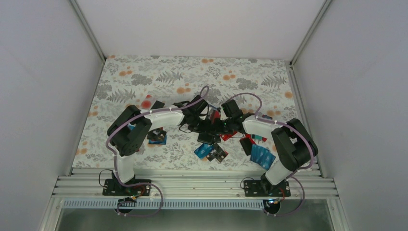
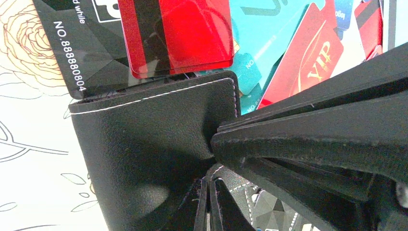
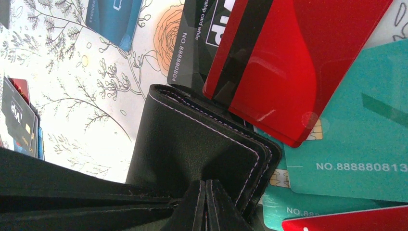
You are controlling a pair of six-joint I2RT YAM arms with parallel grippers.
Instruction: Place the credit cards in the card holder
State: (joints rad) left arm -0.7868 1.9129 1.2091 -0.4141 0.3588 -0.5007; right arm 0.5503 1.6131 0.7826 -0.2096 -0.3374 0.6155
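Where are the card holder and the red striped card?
card holder (image 3: 192, 144): right wrist view, on its leather face.
red striped card (image 3: 308, 62): right wrist view, on its red part.

Floral-print table cover (image 1: 144, 82) — aluminium rail (image 1: 192, 185), perhaps slotted.

Black card holder (image 2: 144, 159) with white stitching; beside it red, teal and black credit cards (image 2: 178, 33); floral-print surface (image 1: 192, 72)
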